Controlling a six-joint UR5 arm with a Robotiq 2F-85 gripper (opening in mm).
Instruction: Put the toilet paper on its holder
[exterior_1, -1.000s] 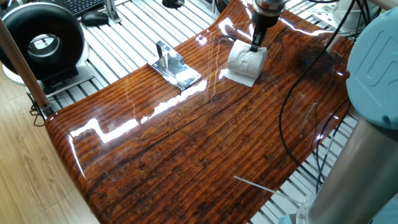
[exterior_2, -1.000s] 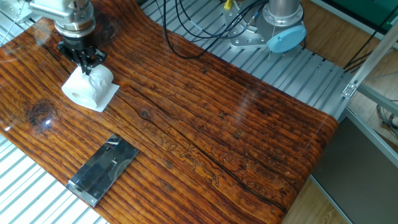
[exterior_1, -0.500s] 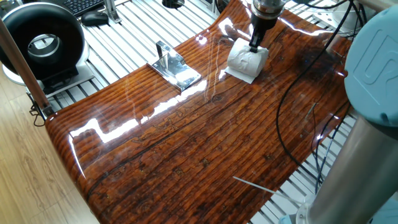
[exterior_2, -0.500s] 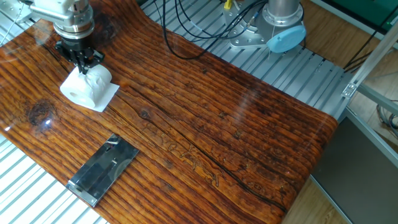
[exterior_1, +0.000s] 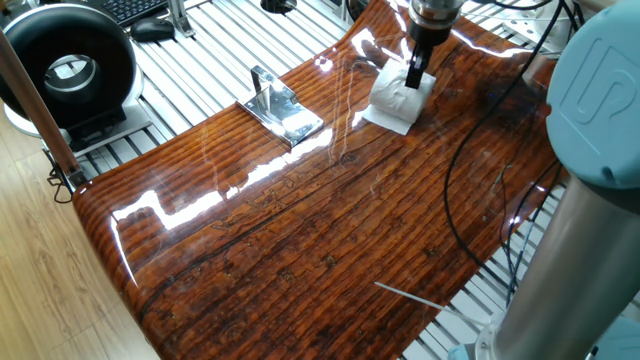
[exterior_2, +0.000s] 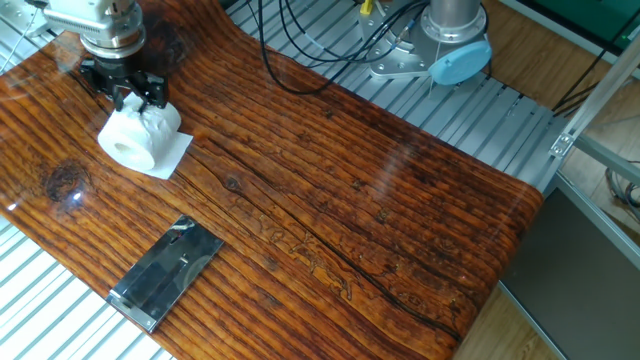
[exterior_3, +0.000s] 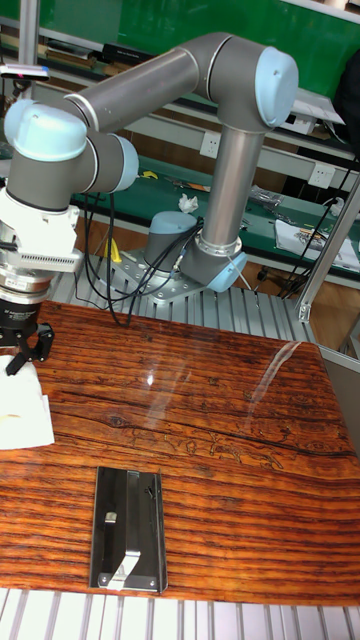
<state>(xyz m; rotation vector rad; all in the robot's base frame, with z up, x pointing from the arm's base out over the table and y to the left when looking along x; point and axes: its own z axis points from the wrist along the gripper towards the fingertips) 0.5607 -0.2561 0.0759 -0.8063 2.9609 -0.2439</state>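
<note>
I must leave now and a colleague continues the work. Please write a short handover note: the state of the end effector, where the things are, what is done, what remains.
End effector: down on the toilet paper, fingers at the roll's top; whether they grip it already cannot be told.
Toilet paper: on the table, lying on its loose sheet, hollow core facing sideways.
Holder: apart from the roll on the same table, its bar bare.
Done: approach to the roll.
Left: secure the grip, lift, carry to the holder, slide the core over the bar.

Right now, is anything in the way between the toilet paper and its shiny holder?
No, nothing visible. Only bare wooden table lies between the toilet paper and the holder. The tool is already right on top of the roll.
</note>
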